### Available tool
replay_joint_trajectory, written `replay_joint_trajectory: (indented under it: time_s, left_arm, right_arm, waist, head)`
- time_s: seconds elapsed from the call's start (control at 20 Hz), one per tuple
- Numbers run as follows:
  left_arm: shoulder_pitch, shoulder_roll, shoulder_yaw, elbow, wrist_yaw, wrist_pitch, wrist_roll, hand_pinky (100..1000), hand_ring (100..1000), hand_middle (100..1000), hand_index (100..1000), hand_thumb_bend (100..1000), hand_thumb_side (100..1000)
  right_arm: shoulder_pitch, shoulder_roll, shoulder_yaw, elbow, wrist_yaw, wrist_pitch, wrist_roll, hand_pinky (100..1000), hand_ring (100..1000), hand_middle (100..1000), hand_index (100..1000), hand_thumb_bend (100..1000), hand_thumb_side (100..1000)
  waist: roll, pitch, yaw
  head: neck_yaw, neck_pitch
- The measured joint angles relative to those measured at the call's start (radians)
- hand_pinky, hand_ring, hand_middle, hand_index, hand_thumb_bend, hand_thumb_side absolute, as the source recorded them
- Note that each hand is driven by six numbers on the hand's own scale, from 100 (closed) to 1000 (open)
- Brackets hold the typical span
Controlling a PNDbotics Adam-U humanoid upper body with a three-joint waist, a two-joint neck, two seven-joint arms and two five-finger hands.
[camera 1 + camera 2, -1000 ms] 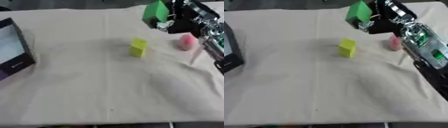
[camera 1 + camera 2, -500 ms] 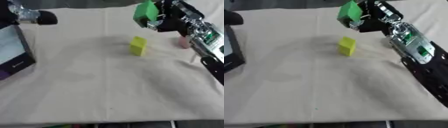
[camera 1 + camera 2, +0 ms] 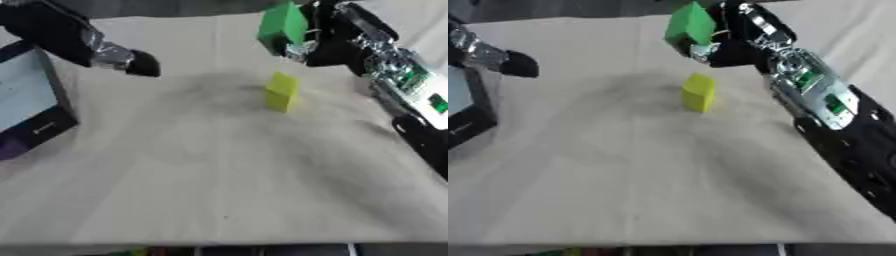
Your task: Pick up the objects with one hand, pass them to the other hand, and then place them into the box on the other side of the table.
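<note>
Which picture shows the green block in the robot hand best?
The right eye view: the whole green block shows there, held up by the right robot hand. In the left eye view the block's top runs off the picture's upper edge.

The tabletop (image 3: 219, 175) is covered by a beige cloth (image 3: 649, 165) with shallow creases and a straight fold line running from the far edge toward the near edge; the cloth spans nearly the whole surface

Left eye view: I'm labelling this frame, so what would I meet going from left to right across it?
Dark box with pale screen-like face → left robot hand → yellow block on the cloth → right robot hand.
</note>
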Motion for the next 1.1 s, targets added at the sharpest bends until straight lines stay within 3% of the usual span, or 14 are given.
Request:
replay_joint_trajectory:
  time_s: [0.4, 1.1]
  left_arm:
    - [-0.032, -0.059, -0.057, 0.074, -0.051, 0.022, -0.025, 813, 821, 866, 853, 840, 358]
    - [-0.046, -0.126, -0.079, 0.127, -0.102, 0.011, -0.019, 801, 808, 842, 813, 781, 311]
  right_arm:
    - [-0.004, 0.026, 0.027, 0.0, 0.027, -0.027, 0.019, 794, 722, 438, 472, 338, 100]
    - [-0.009, 0.049, 0.074, -0.029, 0.08, -0.036, 0.101, 796, 717, 440, 474, 342, 100]
  waist:
    - [0.0, 0.0, 0.001]
    - [0.0, 0.0, -0.01]
  head:
    - [0.0, 0.008]
    - [0.023, 0.006]
